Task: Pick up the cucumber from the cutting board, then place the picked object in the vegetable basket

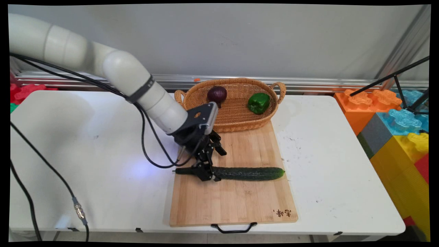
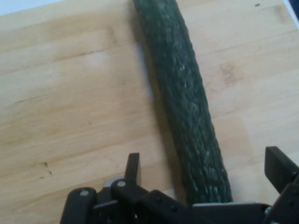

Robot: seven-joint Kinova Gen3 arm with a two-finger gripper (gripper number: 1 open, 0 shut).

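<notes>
I am seeing the gripper [image 1: 206,174] straddling the cucumber [image 1: 247,173] near its stem end on the cutting board [image 1: 233,202], fingers parted, gripping nothing | risk: I am judging an off-centre hold could tip the long end | count: one cucumber, one board, one basket [image 1: 236,116], one onion [image 1: 217,93], one green pepper [image 1: 259,102].

Your white Kinova arm [image 1: 113,68] reaches in from the far left and slopes down to the right, towards the near middle of the scene. Its black cables [image 1: 147,144] hang in a loop below the wrist [image 1: 202,118]. Your black two-finger gripper [image 1: 205,173] points down and towards you, low over the surface. In the hand view you see its fingers [image 2: 133,167] spread well apart.
</notes>
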